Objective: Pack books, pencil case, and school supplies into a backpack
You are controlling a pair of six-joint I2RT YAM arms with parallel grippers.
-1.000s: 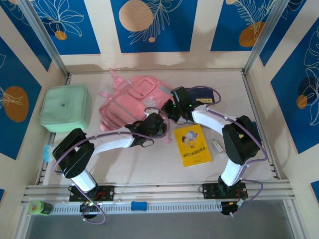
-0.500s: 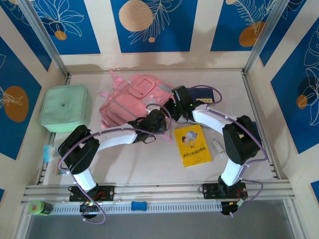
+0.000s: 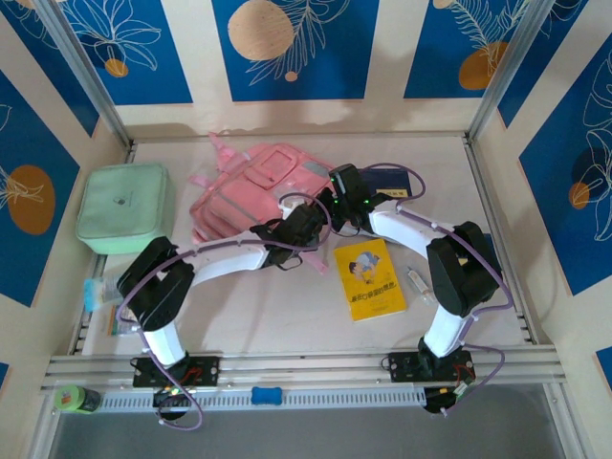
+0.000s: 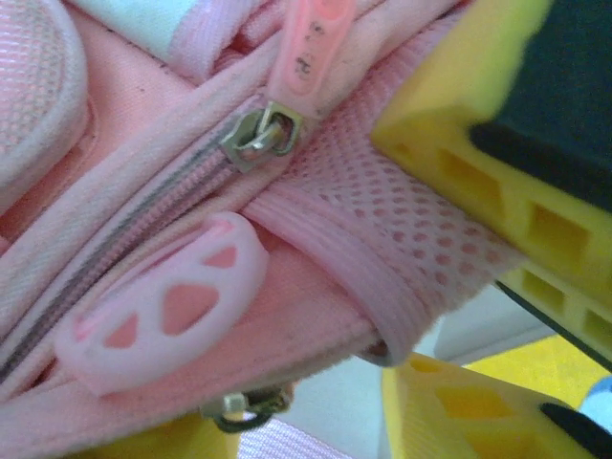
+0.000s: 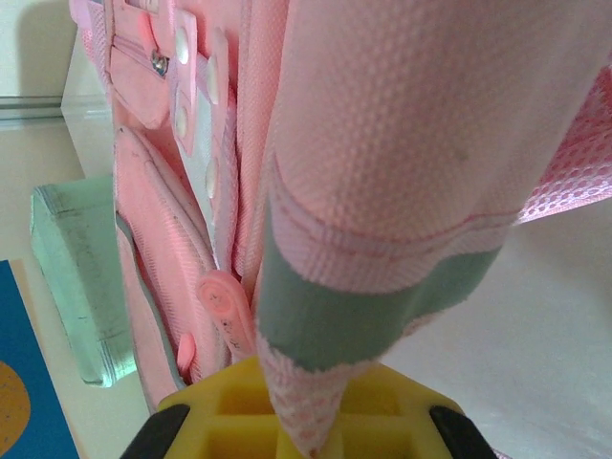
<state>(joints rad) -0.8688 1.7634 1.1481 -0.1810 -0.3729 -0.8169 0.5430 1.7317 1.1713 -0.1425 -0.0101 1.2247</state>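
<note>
The right claw (image 5: 306,421) is clamped on a pink fabric fold of the backpack (image 3: 251,186), which lies toward the back of the pale desk (image 3: 287,316). The left claw (image 4: 449,287) straddles the mesh edge (image 4: 382,229) by a zipper (image 4: 258,134); whether it grips, I cannot tell. The yellow book (image 3: 369,278) lies beside the backpack, and the navy book (image 3: 392,180) is behind the right arm. A mint-green box (image 3: 125,207) sits at the left. Around the desk stand cream walls (image 3: 196,57) with blue leaf-print panels (image 3: 292,48).
</note>
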